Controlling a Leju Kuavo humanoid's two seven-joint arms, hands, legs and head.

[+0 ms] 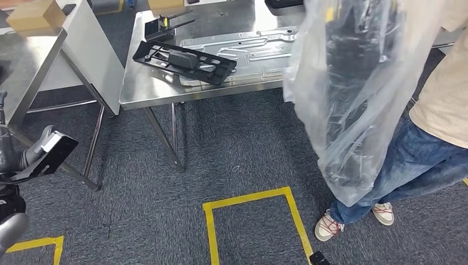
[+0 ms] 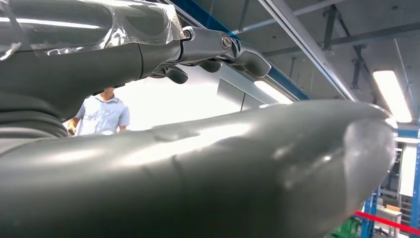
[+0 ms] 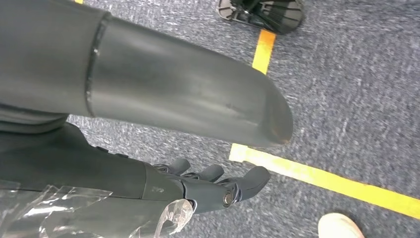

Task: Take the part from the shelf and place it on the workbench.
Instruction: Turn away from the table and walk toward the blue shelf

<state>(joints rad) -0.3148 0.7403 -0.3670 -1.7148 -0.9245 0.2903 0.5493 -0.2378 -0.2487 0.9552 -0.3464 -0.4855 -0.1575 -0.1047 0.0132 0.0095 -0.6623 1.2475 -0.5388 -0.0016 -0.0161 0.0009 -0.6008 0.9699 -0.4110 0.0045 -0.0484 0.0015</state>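
Note:
A long black plastic part [image 1: 185, 59] lies flat on the steel workbench [image 1: 149, 91], partly over a silver metal plate [image 1: 259, 47]. My left hand [image 2: 198, 158] points up toward the ceiling, its fingers [image 2: 213, 47] stretched out and apart from the thumb, holding nothing. In the head view my left arm [image 1: 38, 154] sits low at the left edge, well short of the workbench. My right hand [image 3: 173, 94] hangs over the carpet with its fingers [image 3: 218, 186] spread and nothing in it.
A person [image 1: 441, 110] in jeans and white sneakers stands at the right, holding a large clear plastic bag [image 1: 353, 94] with a dark object inside. A second metal table [image 1: 33, 61] with a cardboard box [image 1: 36, 14] stands at the left. Yellow tape [image 1: 251, 199] marks the carpet.

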